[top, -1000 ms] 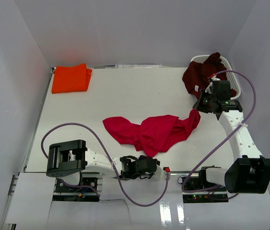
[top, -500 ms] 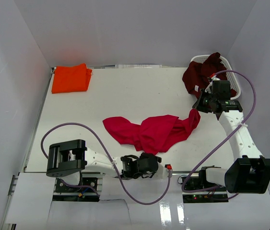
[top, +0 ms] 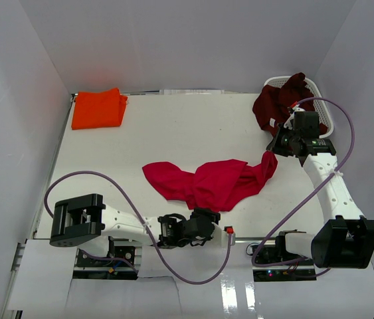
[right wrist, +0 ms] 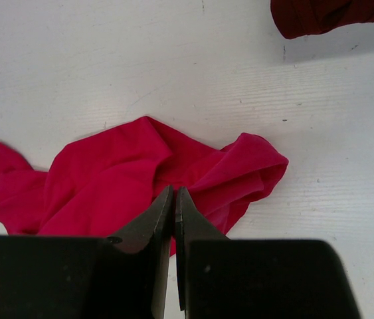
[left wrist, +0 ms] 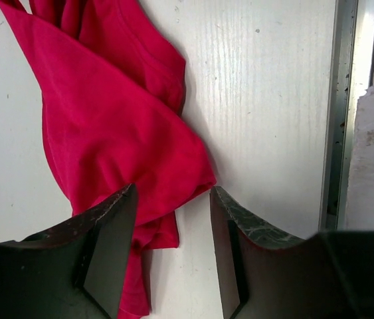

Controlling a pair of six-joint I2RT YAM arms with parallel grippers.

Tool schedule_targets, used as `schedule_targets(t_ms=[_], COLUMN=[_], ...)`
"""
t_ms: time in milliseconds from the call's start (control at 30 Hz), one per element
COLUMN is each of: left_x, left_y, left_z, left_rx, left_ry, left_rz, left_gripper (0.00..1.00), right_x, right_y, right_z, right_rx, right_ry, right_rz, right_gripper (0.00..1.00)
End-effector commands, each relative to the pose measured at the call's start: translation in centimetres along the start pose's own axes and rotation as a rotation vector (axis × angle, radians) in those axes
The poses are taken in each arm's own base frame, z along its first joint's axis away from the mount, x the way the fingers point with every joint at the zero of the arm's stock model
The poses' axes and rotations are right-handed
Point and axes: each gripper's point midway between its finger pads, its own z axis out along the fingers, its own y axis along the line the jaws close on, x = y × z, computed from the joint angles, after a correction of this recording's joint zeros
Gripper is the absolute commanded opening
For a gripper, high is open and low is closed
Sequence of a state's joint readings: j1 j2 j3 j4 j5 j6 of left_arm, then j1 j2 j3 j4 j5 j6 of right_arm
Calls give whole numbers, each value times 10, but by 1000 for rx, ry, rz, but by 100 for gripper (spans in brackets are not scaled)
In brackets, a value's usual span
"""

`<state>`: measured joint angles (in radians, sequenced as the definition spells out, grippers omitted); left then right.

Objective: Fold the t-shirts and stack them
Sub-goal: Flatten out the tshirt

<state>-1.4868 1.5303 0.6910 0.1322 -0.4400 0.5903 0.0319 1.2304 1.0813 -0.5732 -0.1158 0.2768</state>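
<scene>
Corner of red t-shirt [left wrist: 113, 126] behind left tool [left wrist: 172, 192]

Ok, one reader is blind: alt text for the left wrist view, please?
The left tool hangs open over a corner of a crumpled crimson red cloth t-shirt on a white table. A metal rail edges the table at right.
</scene>
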Motion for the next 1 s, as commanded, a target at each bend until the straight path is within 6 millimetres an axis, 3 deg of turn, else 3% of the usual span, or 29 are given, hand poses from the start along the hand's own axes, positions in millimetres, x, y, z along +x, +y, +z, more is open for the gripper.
schedule_targets(t_ms=[0,967], left_x=[-2,16], left_y=[1,-18], left_z=[-8,13], left_rx=[10,13], left_ry=[-31,68], left_rz=[-16,0], left_gripper=[59,54], right_x=[-8,-7], right_y=[2,2], right_z=[-3,0], right_rx=[-17,-21], right_ry=[-38,-28], right_rz=[-14,-15], right_gripper=[8,8])
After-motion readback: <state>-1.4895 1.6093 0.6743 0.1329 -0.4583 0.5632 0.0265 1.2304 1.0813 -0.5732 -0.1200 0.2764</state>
